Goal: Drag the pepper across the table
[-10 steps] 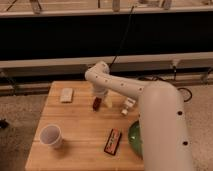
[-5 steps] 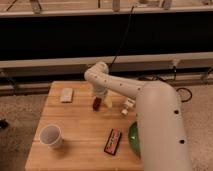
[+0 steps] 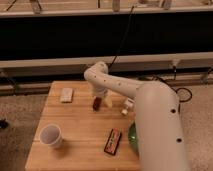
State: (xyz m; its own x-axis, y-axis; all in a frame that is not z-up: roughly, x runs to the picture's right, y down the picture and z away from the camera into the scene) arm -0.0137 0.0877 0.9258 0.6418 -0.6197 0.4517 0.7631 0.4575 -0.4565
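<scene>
The pepper [image 3: 96, 103] is a small dark red-brown oblong on the light wooden table [image 3: 80, 125], near the back middle. My gripper [image 3: 98, 98] hangs from the white arm [image 3: 125, 90] and points down right over the pepper, touching or closely around its top. The arm reaches in from the right, and its big white body covers the table's right side.
A white paper cup [image 3: 51, 135] stands at the front left. A pale sponge-like block [image 3: 66, 94] lies at the back left. A flat red-and-black packet [image 3: 113, 141] lies at the front middle. A green bowl [image 3: 133, 138] shows partly behind the arm. A small white object [image 3: 126, 107] sits right of the pepper.
</scene>
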